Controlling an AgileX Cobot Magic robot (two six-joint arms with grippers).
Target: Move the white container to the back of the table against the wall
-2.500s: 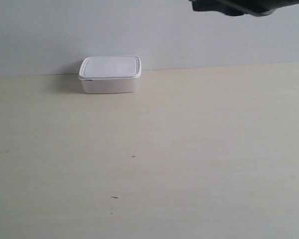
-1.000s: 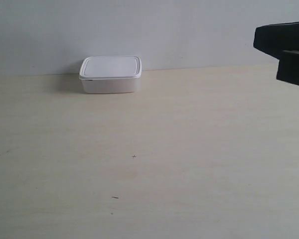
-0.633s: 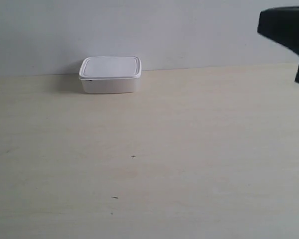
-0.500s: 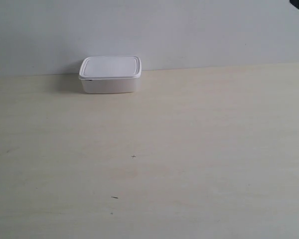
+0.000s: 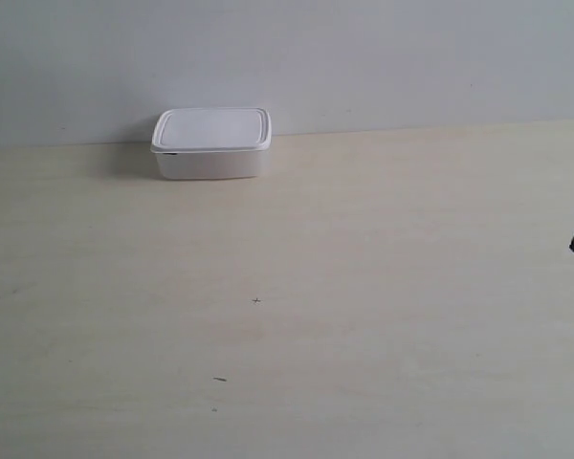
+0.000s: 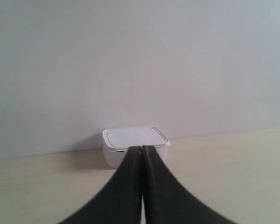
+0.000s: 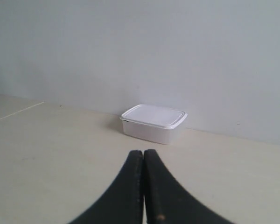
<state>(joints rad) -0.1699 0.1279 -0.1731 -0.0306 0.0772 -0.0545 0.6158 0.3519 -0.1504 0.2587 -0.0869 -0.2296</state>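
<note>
The shallow white plastic lidded box (image 5: pixel 211 143) sits at the back of the pale cream wood-grain worktop (image 5: pixel 383 287), right up against the plain grey-white wall (image 5: pixel 383 57). The left gripper (image 6: pixel 142 148) and right gripper (image 7: pixel 143 152) are both closed on nothing, well apart from it.

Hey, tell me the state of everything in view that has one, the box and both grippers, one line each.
white container: upright, lid on, held by neither gripper, on the table at its back edge by the wall.
left gripper: shut, empty, apart from the container.
right gripper: shut, empty, apart from the container.
</note>
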